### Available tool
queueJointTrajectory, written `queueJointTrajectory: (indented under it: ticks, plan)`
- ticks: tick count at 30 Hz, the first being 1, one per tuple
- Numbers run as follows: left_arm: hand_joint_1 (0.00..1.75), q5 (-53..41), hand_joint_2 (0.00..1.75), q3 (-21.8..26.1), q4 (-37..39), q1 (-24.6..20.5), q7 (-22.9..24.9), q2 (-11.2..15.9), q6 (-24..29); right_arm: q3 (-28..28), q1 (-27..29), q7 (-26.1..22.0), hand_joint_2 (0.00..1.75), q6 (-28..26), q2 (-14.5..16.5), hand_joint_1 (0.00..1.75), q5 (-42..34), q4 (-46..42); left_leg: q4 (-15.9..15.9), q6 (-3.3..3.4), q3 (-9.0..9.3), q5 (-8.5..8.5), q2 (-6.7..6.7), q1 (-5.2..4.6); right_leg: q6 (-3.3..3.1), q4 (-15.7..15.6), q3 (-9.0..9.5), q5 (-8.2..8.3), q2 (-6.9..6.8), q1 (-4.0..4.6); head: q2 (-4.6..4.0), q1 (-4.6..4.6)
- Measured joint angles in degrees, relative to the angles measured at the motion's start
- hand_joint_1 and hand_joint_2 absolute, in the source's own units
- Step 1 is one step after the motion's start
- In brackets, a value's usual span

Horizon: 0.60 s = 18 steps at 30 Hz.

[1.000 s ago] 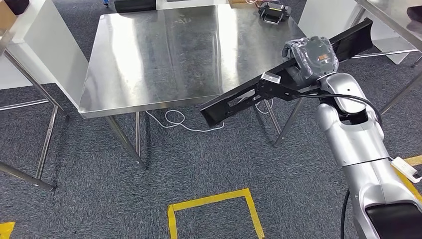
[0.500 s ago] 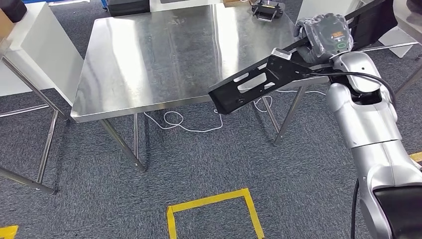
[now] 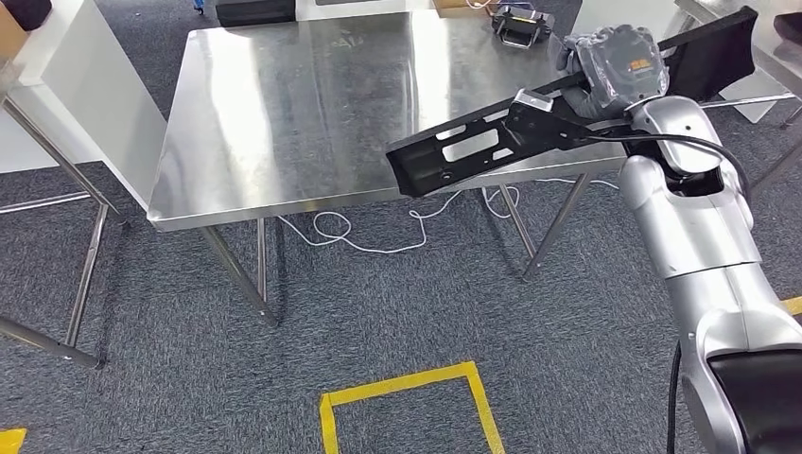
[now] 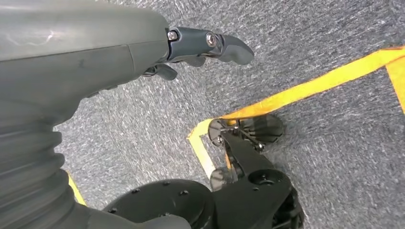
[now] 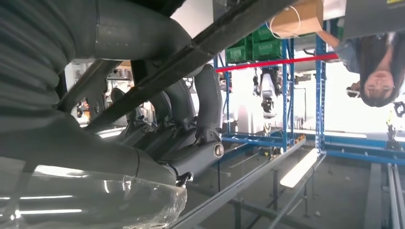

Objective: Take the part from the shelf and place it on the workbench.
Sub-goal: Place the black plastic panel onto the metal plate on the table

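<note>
My right hand grips a long black slotted part near its middle. In the head view the part slants from upper right to lower left, its lower end hanging over the near right edge of the steel workbench. The right wrist view shows my fingers wrapped around the dark bar of the part. My left hand hangs low over grey carpet, its fingers held open with nothing in them.
A small black device lies at the workbench's far right corner. White cable trails on the carpet under the bench. Yellow tape marks the floor near me. A white table stands at left. A person stands in front of blue racks.
My right arm has lifted and carried the part up and towards the bench; its lower end has moved from below the bench edge to over the bench top. The camera view shifted slightly.
</note>
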Motion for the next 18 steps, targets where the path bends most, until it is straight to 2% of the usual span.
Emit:
queueJointTrajectory:
  ticks: [1,2,4,5,6,8,10,12,14,15,16,17,18]
  plan:
    - [0.00,0.0,1.75,0.0,0.0,0.0,0.0,0.0,0.0,0.0,0.0,0.0,1.75,0.0,0.0,1.52,0.0,0.2,0.0,-0.02,0.04,-0.06,-0.05,-0.04,0.32,0.5,-0.42,0.26,0.00,0.00,0.00,0.06]
    - [0.00,0.0,1.75,0.0,0.0,0.0,0.0,0.0,0.0,0.0,0.0,0.0,1.75,0.0,0.0,1.52,0.0,0.4,0.1,-0.10,0.15,-0.15,-0.10,-0.05,0.76,-1.5,0.46,1.43,-0.02,-0.01,0.01,0.11]
    - [0.00,0.0,1.75,-0.1,0.0,0.0,0.1,0.0,0.0,0.0,-0.2,0.0,1.75,0.0,0.0,1.52,0.0,0.6,0.2,-0.51,0.38,-0.55,-0.21,-0.18,1.43,-9.9,4.54,4.80,-0.19,-0.05,0.01,0.18]
    - [0.00,0.0,1.75,-0.1,0.0,0.0,0.1,0.0,0.1,0.0,-0.2,0.0,1.75,0.0,0.0,1.52,0.1,0.6,0.4,-0.77,0.41,-0.83,-0.24,-0.32,1.38,-13.4,6.36,6.01,-0.24,-0.07,0.01,0.15]
    - [0.00,0.0,1.75,-0.1,0.0,0.0,0.2,0.0,0.1,0.0,-0.3,0.0,1.75,0.0,-0.1,1.52,0.1,0.7,0.6,-1.04,0.40,-1.10,-0.27,-0.47,1.13,-15.6,7.51,6.65,-0.28,-0.05,0.01,0.13]
    - [0.00,-0.1,1.75,-0.3,0.0,0.0,0.2,0.0,0.2,0.0,-0.4,0.0,1.75,-0.1,-0.2,1.52,0.2,0.9,0.7,-1.53,0.37,-1.47,-0.23,-0.52,0.29,-16.4,8.04,6.68,-0.18,0.09,0.01,0.07]
    - [0.00,-0.2,1.75,-0.4,0.0,0.0,0.2,0.1,0.3,0.0,-0.4,0.0,1.75,-0.1,-0.4,1.52,0.3,1.1,1.4,-2.13,0.23,-2.06,-0.14,-0.30,-0.39,-16.5,8.45,6.51,-0.09,-0.20,0.01,0.00]
    - [0.00,-0.2,1.75,-0.5,0.0,0.0,0.1,0.2,0.4,0.0,-0.4,0.0,1.75,-0.2,-0.5,1.52,0.3,1.3,5.8,-2.90,-1.76,-4.18,-0.08,0.05,-1.11,-16.6,9.19,6.16,-0.04,-0.57,0.01,-0.20]
    - [0.00,-0.3,1.75,-0.6,0.0,0.0,0.0,0.2,0.4,0.1,-0.4,0.0,1.75,-0.2,-0.5,1.52,0.5,1.6,13.6,-3.54,-6.19,-7.01,-0.04,0.49,-1.64,-16.6,9.83,5.55,-0.01,-0.46,0.01,-0.31]
    - [0.00,-0.4,1.75,-0.7,0.0,0.0,0.0,0.2,0.4,0.2,-0.2,0.0,1.75,-0.2,-0.5,1.52,0.6,1.7,16.6,-3.71,-8.24,-7.44,-0.03,0.64,-1.74,-16.6,10.16,5.21,0.05,-0.40,0.01,-0.32]
    - [0.00,-0.4,1.75,-0.8,0.0,0.0,0.0,0.2,0.4,0.3,-0.1,0.0,1.75,-0.2,-0.6,1.52,0.7,1.9,17.7,-3.78,-9.52,-6.79,-0.03,0.72,-1.73,-16.6,10.59,4.84,0.13,-0.36,0.01,-0.33]
    - [0.00,-0.4,1.75,-0.8,0.0,0.0,0.0,0.2,0.4,0.4,0.0,0.0,1.75,-0.2,-0.6,1.52,0.9,2.0,16.4,-3.70,-9.59,-4.95,-0.03,0.74,-1.64,-16.6,11.13,4.43,0.22,-0.35,0.01,-0.33]
    - [0.00,-0.4,1.75,-0.9,0.0,0.0,0.0,0.2,0.4,0.5,0.1,0.0,1.75,-0.2,-0.6,1.52,1.0,2.1,12.9,-3.43,-8.51,-2.16,-0.03,0.70,-1.53,-16.7,11.81,3.94,0.31,-0.33,0.01,-0.34]
